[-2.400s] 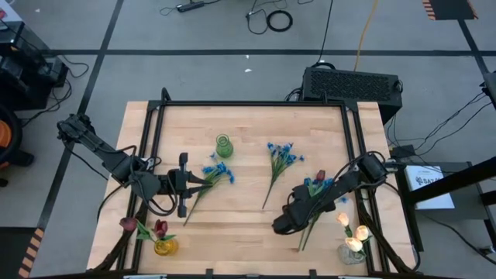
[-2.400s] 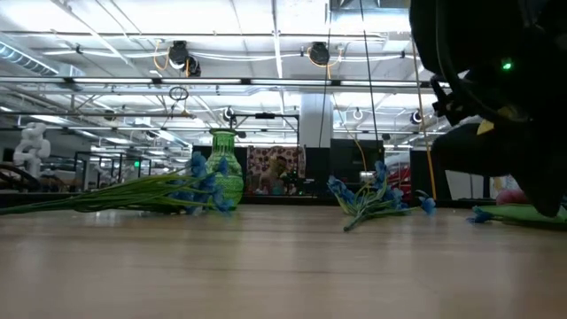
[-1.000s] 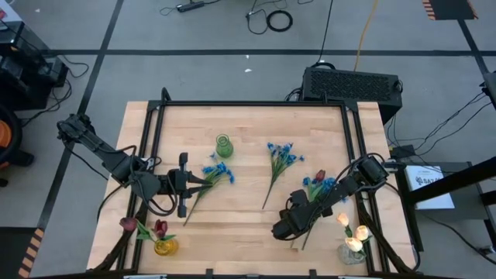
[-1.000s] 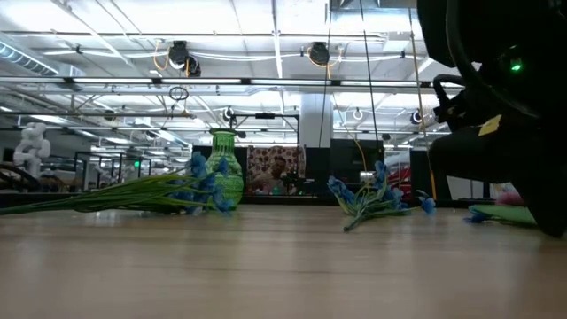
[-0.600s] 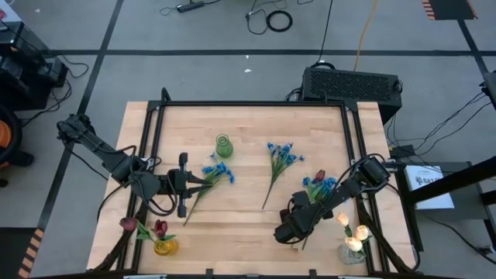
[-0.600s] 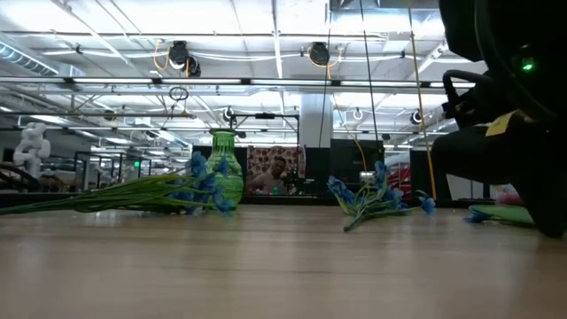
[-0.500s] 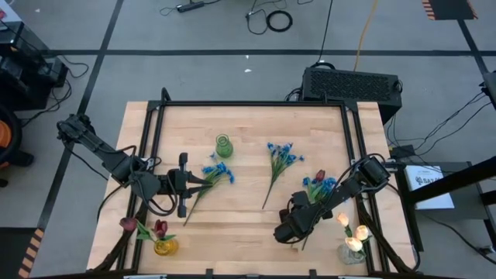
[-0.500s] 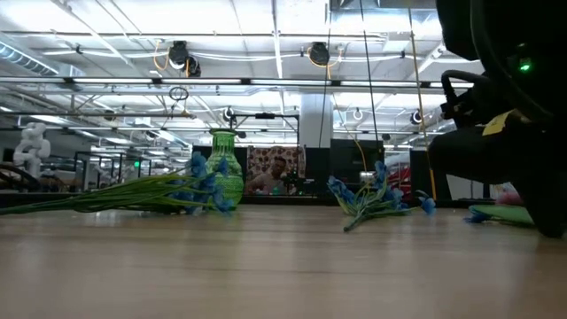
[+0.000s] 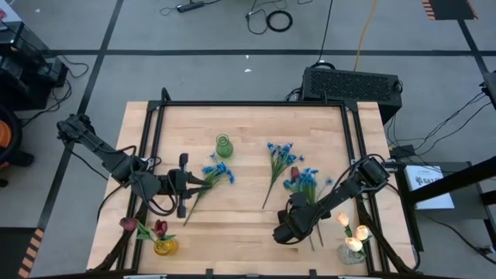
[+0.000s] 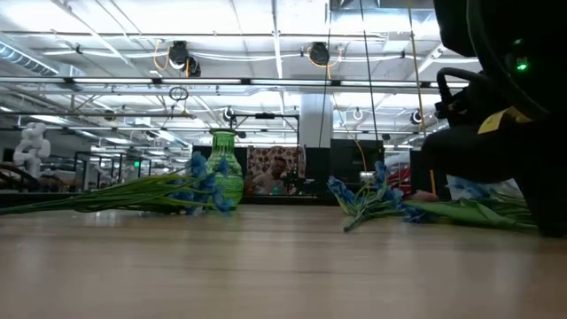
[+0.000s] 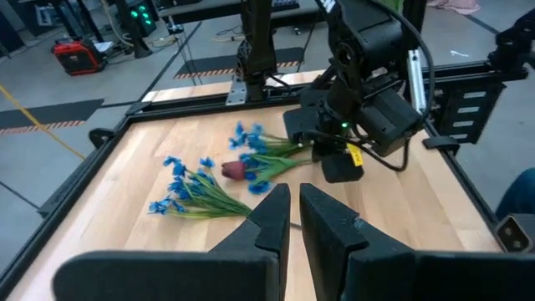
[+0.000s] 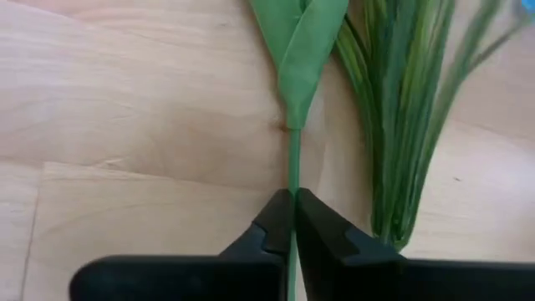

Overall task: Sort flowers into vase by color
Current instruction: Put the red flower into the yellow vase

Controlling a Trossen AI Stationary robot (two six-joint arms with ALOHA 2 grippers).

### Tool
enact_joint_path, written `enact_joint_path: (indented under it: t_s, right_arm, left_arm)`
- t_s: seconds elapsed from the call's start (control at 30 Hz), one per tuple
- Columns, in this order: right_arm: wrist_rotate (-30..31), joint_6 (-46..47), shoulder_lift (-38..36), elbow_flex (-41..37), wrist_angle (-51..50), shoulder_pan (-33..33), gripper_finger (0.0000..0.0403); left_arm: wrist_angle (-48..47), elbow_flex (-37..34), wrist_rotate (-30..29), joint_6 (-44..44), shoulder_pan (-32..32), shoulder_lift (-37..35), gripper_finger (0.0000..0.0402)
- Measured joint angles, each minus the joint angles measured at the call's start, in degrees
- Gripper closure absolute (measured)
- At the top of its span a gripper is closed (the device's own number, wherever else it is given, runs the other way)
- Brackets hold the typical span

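A dark red tulip point(image 9: 294, 172) and a bunch of blue flowers point(image 9: 308, 179) lie side by side on the table at the right. My right gripper point(image 12: 294, 196) stands over their stem ends, pointing steeply down, shut on the tulip's stem. My left gripper point(image 11: 294, 194) hangs above the table's left part point(image 9: 190, 184), shut and holding nothing. A second blue bunch point(image 9: 217, 172) lies beside it, and a third point(image 9: 280, 153) lies mid-table. The green vase point(image 9: 223, 145) stands behind, with no flowers in it. My right gripper pinches the tulip's thin green stem point(image 12: 293, 167) between its two fingertips, just below the broad leaf point(image 12: 303, 50). The fingers come from above, slanting steeply down, and close across the stem. The stem lies flat on the table top.
A yellow vase with red tulips point(image 9: 161, 245) stands at the near left corner. A clear vase with cream tulips point(image 9: 353, 246) stands at the near right, close to my right arm. The blue bunch's stems point(image 12: 393, 125) lie right beside the held stem. A black frame point(image 9: 248, 104) borders the table.
My right gripper has shut on the tulip's stem after moving a little down and across the table. The tulip and the blue bunch beside it have swung on the table. Their blossom ends now lie farther toward the table's left, and their stem ends farther right.
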Motion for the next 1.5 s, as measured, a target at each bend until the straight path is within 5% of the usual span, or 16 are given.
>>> enact_joint_path:
  t_s: [0.57, 1.27, 1.5]
  right_arm:
    - [9.44, -6.82, 0.37, 17.52, -16.10, 2.76, 0.0402]
    - [27.35, -55.65, 0.11, 45.23, -17.58, -2.47, 0.0402]
    - [29.76, -62.09, -1.47, 48.28, -22.52, -2.02, 0.0402]
  left_arm:
    - [0.05, -0.02, 0.48, -0.17, 0.00, 0.00, 0.0362]
    - [1.05, 1.84, 0.38, -1.14, -5.61, -2.38, 0.0362]
    - [1.74, 1.81, -4.25, -0.58, -11.48, -6.39, 0.0362]
